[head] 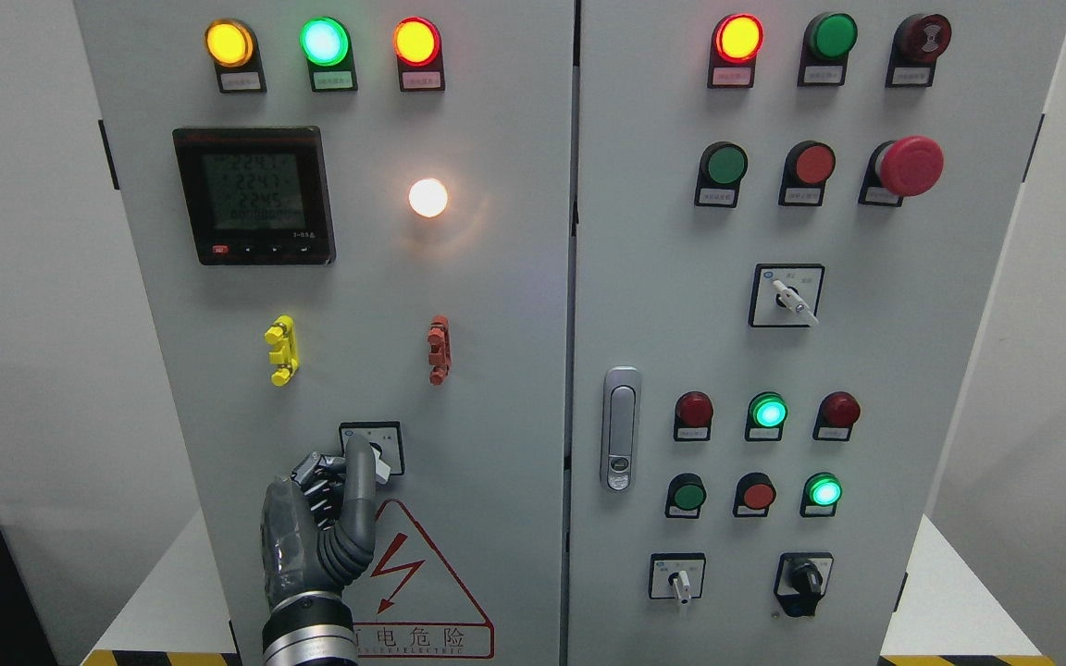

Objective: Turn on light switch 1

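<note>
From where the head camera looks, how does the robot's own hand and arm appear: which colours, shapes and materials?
Only the left hand shows. It is dark grey, with a smooth, slightly glossy back shell and a thick thumb ribbed like a bellows at its base. The thinner fingers have silver metal joints. The wrist is a black and silver ringed cylinder. No cables or markings are visible.

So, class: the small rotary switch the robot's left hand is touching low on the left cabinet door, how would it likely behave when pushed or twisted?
The rotary switch is panel-mounted, so it probably pivots in place rather than shifting. Its white lever looks small and rigid, so it likely resists, then clicks. The left hand has only fingertips on it, so it may slip off.
</note>
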Motion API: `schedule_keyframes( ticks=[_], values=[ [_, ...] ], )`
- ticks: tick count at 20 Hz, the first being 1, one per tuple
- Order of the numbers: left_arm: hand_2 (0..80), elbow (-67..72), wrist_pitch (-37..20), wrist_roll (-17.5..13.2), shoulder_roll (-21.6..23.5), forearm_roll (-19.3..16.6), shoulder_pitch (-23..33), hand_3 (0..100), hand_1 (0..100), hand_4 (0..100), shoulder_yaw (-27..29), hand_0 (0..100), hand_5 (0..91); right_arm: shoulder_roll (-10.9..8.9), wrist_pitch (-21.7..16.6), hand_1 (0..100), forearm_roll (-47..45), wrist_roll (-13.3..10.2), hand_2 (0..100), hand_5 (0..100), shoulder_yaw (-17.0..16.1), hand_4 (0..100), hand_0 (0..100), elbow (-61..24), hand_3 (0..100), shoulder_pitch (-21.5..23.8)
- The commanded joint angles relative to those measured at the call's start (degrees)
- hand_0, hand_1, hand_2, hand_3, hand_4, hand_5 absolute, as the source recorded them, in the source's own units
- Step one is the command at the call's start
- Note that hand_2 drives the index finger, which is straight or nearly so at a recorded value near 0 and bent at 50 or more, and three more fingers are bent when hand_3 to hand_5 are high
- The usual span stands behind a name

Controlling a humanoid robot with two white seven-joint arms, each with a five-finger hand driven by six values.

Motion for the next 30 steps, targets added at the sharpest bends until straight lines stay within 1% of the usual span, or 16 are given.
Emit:
schedule_keyframes(
  ticks=[1,6,9,19,24,27,29,30],
  values=[
    [64.6,-0.02,-0.28,-0.17,0.00,0.08,0.00,100,28,100,-0.05,40,86.4,0.01,0.00,0,0.00,0.03,0,0,0.04,0,0,0.00,0,0.00],
    [64.7,-0.02,-0.28,-0.17,0.00,0.08,0.18,100,30,100,-0.05,26,86.4,-0.08,0.00,0,0.00,0.03,0,0,0.03,0,0,0.00,0,0.00],
    [64.8,-0.02,-0.37,-0.26,0.18,0.08,0.61,100,31,100,0.04,23,86.4,0.01,0.00,0,0.00,0.03,0,0,0.04,0,0,0.00,0,0.00],
    [65.9,-0.28,-0.99,-0.61,0.35,0.17,2.64,100,32,100,-0.05,19,86.6,-0.08,0.00,0,0.00,0.03,0,0,0.04,0,0,0.00,0,0.00],
    [68.0,-0.37,-1.86,-1.49,0.53,0.17,3.78,100,29,100,0.04,16,87.1,0.01,0.00,0,0.00,0.03,0,0,-0.05,0,0,0.00,0,0.00],
    [69.1,-0.37,-5.10,-1.92,0.62,0.17,5.01,100,27,100,0.04,10,87.1,0.01,0.00,0,0.00,0.03,0,0,-0.05,0,0,0.00,0,0.00],
    [70.0,-0.37,-6.69,-2.19,0.62,0.17,5.71,100,26,100,-0.22,0,87.2,-0.08,0.00,0,0.00,0.03,0,0,-0.05,0,0,0.00,0,0.00],
    [70.2,-0.37,-6.87,-2.19,0.71,0.17,5.80,100,26,100,-0.48,0,87.2,0.01,0.00,0,0.00,0.03,0,0,0.03,0,0,0.00,0,0.00]
  ],
)
